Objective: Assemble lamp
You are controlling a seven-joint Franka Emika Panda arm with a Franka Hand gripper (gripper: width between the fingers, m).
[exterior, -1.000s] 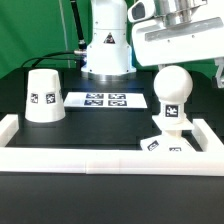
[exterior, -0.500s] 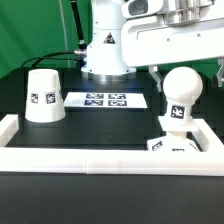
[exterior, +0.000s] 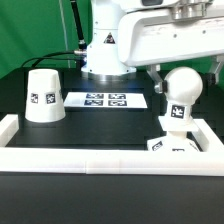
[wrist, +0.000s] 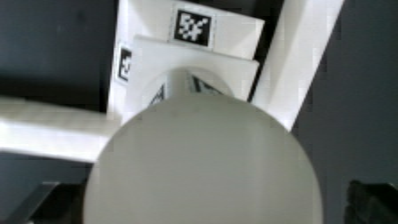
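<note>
Above the bulb [exterior: 180, 92], the pincer [exterior: 185, 74] hangs with its jaws set wide, one finger on either side of the round top. Neither finger grips anything. The bulb stands upright on the base [exterior: 170, 146], which lies in the corner of the white rail [exterior: 90, 160], on the exterior view's right. The marker board [exterior: 105, 100] lies flat on the bench [exterior: 100, 130]. The shade [exterior: 42, 95] sits wide end down, well apart, on the exterior view's left.

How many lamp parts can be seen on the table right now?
3. The shade stands on the exterior view's left; the bulb stands upright on the base at the exterior view's right. Nothing suggests hidden ones.
</note>
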